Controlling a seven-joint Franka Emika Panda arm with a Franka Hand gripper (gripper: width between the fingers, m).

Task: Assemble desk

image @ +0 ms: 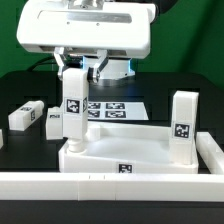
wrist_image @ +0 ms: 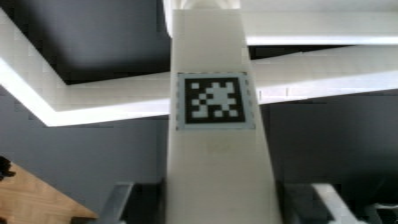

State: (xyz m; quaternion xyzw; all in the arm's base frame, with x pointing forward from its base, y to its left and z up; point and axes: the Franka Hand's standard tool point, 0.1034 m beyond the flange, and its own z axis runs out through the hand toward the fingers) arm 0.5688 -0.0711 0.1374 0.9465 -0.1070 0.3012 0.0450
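Note:
My gripper (image: 72, 78) hangs from above and is shut on a white desk leg (image: 72, 108). The leg stands upright at the corner of the desk slab (image: 120, 155) on the exterior view's left, and its tag faces the camera. In the wrist view the leg (wrist_image: 217, 100) runs down between my fingers (wrist_image: 128, 205), with the slab's raised rim (wrist_image: 89, 98) behind it. A second leg (image: 182, 125) stands upright on the slab's corner on the exterior view's right. Two loose legs (image: 25, 115) (image: 52, 118) lie on the black table to the exterior view's left.
The marker board (image: 112, 108) lies flat behind the slab. A long white rail (image: 110, 185) runs along the front of the slab and turns up along the exterior view's right side (image: 212, 150). A wooden surface (wrist_image: 22, 200) shows at the wrist view's corner.

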